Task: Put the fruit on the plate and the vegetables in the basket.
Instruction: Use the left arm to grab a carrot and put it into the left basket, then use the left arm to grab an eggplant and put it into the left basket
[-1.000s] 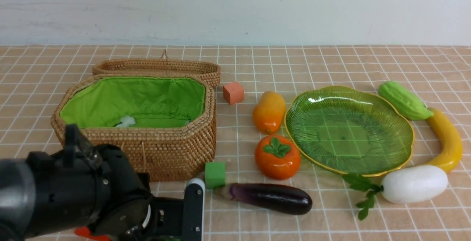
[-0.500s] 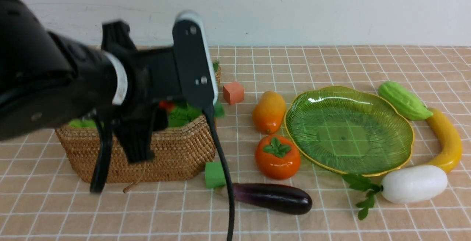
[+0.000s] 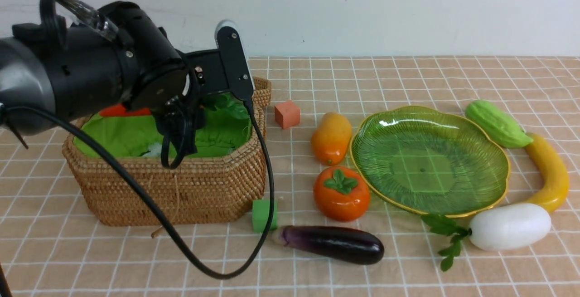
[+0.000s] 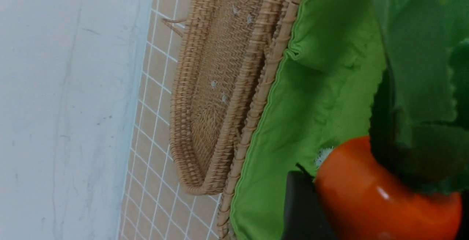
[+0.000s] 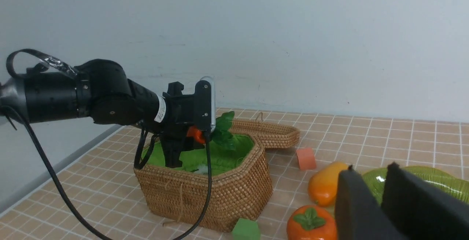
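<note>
I am gripping the carrot (image 4: 366,199) with my left claw (image 5: 192,137) above the basket (image 3: 204,188) at the frame's left; my right claw (image 5: 370,172) is hanging slightly open, holding nothing.

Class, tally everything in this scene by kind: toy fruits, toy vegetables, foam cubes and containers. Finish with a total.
Fruits: 3 - mango, persimmon, banana
Vegetables: 4 - eggplant, radish, gourd, carrot held above the basket
Foam cubes: 2 - orange cube, green cube
Containers: 2 - basket, plate
Total: 11
</note>
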Robot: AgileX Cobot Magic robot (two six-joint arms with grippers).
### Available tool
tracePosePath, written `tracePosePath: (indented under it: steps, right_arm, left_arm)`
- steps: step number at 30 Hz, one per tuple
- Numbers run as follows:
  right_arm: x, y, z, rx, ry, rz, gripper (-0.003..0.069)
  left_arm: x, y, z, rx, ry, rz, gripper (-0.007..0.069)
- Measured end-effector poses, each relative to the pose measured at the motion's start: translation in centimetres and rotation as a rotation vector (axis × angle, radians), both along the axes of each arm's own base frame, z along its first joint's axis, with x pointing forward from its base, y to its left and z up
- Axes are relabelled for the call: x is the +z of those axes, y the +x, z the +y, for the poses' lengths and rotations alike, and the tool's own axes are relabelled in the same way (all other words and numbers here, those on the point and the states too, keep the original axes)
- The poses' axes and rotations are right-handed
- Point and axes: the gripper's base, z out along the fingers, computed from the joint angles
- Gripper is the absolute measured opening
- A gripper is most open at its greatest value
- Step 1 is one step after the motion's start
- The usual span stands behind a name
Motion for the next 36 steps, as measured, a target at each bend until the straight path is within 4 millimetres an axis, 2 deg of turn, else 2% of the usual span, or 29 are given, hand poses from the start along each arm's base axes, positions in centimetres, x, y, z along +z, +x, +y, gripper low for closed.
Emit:
tracePosePath:
  steps: [3, 5, 8, 11, 14, 15, 16, 17, 18, 19, 21, 23, 25, 26, 29, 30, 34, 35, 36]
  right_arm:
    - [0.0, 0.0, 0.0, 0.004, 0.001, 0.004, 0.0136]
    - [0.0, 0.0, 0.0, 0.006, 0.0, 0.006, 0.0136]
    - [-0.1, 0.0, 0.1, 0.007, -0.001, 0.009, 0.0136]
    - [-0.1, 0.0, 0.1, 0.008, -0.001, 0.01, 0.0139]
    - [-0.1, -0.2, 0.1, 0.014, -0.015, 0.021, 0.014]
    - [-0.1, -0.4, 0.1, 0.018, -0.047, 0.041, 0.014]
    - [-0.1, -0.4, 0.1, 0.022, -0.056, 0.05, 0.014]
    - [0.1, -0.8, 0.0, 0.026, -0.109, 0.086, 0.014]
    - [0.1, -0.9, 0.0, 0.028, -0.115, 0.091, 0.0141]
    - [0.4, -1.4, -0.1, 0.034, -0.174, 0.134, 0.0141]
    - [0.7, -2.2, -0.3, 0.039, -0.225, 0.164, 0.0141]
    - [0.9, -2.6, -0.4, 0.04, -0.244, 0.175, 0.0141]
    - [1.1, -3.1, -0.5, 0.044, -0.264, 0.187, 0.0141]
    - [1.1, -3.3, -0.5, 0.05, -0.272, 0.195, 0.0141]
    - [0.9, -3.4, -0.5, 0.058, -0.281, 0.213, 0.0141]
    - [0.9, -3.4, -0.5, 0.059, -0.282, 0.214, 0.0141]
    - [0.7, -3.5, -0.5, 0.07, -0.291, 0.236, 0.0143]
    - [0.7, -3.6, -0.5, 0.072, -0.293, 0.239, 0.0144]
    - [0.7, -3.6, -0.5, 0.072, -0.293, 0.239, 0.0144]
  left_arm:
    - [0.0, 0.0, -0.1, 0.001, -0.011, 0.0, 0.0388]
    - [0.0, 0.0, -0.1, 0.0, -0.013, -0.001, 0.0414]
    - [-0.1, -0.1, 0.0, 0.009, -0.007, 0.009, 0.0491]
    - [-0.2, -0.2, 0.1, 0.027, -0.005, 0.029, 0.0524]
    - [0.2, -0.7, 0.2, 0.071, -0.065, 0.048, 0.0521]
    - [0.9, -1.4, 0.1, 0.133, -0.179, 0.066, 0.0491]
    - [0.9, -1.4, 0.1, 0.133, -0.179, 0.066, 0.0491]
    - [2.2, -2.9, -0.4, 0.192, -0.314, 0.096, 0.0399]
    - [2.3, -3.2, -0.7, 0.191, -0.339, 0.105, 0.0399]
    - [3.3, -5.2, -2.0, 0.192, -0.425, 0.167, 0.0253]
    - [3.5, -7.6, -4.4, 0.13, -0.485, 0.283, 0.0094]
    - [3.3, -8.6, -5.8, 0.095, -0.504, 0.348, 0.0043]
    - [2.3, -10.0, -8.2, 0.04, -0.501, 0.488, -0.0013]
    - [0.8, -10.1, -9.9, 0.028, -0.469, 0.593, -0.0013]
    - [-1.8, -8.8, -12.0, 0.007, -0.383, 0.696, 0.002]
    - [-1.8, -8.8, -12.0, 0.007, -0.384, 0.696, 0.002]
    - [-5.2, -6.7, -13.9, -0.1, -0.258, 0.724, 0.0213]
    - [-6.1, -6.1, -14.2, -0.141, -0.225, 0.707, 0.0298]
    - [-6.4, -6.0, -14.3, -0.147, -0.222, 0.702, 0.0321]
